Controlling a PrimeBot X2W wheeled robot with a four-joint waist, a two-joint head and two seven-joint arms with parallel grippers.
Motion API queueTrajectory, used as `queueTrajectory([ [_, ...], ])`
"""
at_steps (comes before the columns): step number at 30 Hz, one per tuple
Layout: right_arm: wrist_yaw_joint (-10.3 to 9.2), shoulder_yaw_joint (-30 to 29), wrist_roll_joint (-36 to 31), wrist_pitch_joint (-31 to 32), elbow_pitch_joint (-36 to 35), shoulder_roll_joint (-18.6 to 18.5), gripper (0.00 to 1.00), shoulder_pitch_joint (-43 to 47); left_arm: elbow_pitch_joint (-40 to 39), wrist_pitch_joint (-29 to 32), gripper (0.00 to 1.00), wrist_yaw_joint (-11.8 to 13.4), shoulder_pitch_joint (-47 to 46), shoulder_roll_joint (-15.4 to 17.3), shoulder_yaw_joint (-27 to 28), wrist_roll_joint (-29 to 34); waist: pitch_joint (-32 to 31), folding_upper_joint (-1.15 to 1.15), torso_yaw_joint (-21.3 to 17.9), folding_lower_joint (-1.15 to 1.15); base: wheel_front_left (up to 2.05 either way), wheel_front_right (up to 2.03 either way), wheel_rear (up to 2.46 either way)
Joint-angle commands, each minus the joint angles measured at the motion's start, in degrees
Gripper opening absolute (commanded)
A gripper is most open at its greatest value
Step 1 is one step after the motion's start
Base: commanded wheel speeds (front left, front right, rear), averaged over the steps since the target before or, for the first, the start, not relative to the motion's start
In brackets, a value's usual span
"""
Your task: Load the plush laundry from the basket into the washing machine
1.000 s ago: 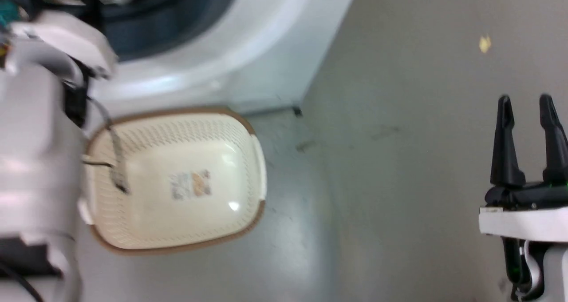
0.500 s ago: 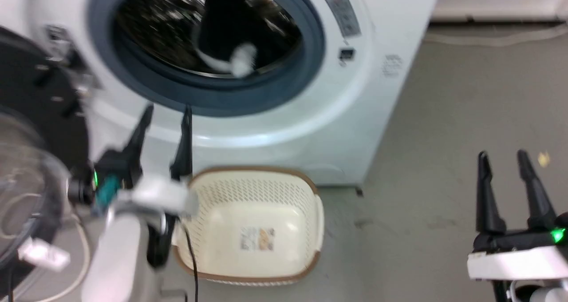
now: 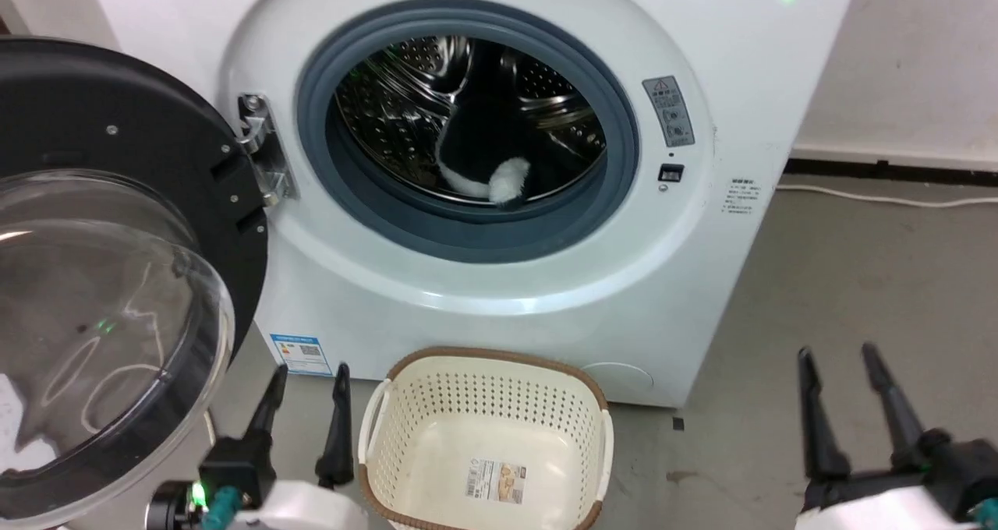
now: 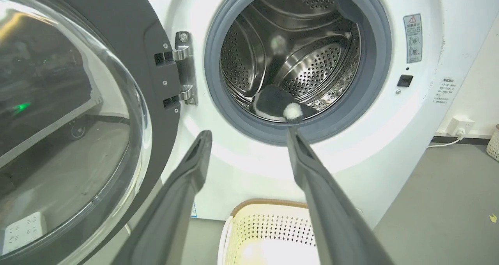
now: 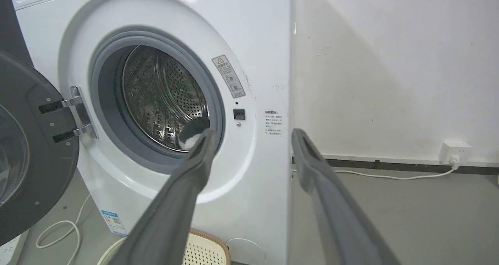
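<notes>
Plush laundry is being cradled in the washing machine, above the nearer left gripper, it and the right gripper being held spread wide, empty.

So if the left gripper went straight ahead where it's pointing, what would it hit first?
The left gripper would probably meet the washing machine's front, around the bottom of its grey door seal; depth is hard to judge.

Plush in drum; L pincer wide
</notes>
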Motion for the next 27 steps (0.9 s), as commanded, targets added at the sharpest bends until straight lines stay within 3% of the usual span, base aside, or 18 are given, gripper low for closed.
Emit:
queueTrajectory([
  [1, -0.04, 0.29, -1.08, -0.24, 0.92, 0.00, 1.00, 1.68, -0.37, -0.25, 1.00, 0.32, 1.38, -0.07, -0.55, 1.05, -0.44, 0.00, 0.38, 0.00, 0.00, 0.00, 0.00],
  [16, -0.04, -0.12, -0.25, -0.24, 3.10, 0.00, 1.00, 3.30, -0.13, -0.25, 1.00, -1.33, 3.25, 0.00, -2.06, 2.92, -0.55, 0.00, 0.37, 0.00, 0.00, 0.00, 0.00],
  [17, 0.01, -0.03, -0.30, 0.03, 2.98, 0.01, 0.00, 2.76, -0.21, 0.08, 0.00, -1.05, 3.12, -0.20, -1.88, 2.78, -0.54, 0.00, 0.35, 0.01, 0.00, 0.00, 0.00],
  [27, 0.01, 0.22, -0.74, 0.90, 2.84, 0.01, 0.00, 2.43, -0.80, 0.95, 0.00, -0.87, 3.06, -0.29, -1.54, 3.20, -0.45, 0.00, 0.14, 0.01, 0.00, 0.00, 0.00],
])
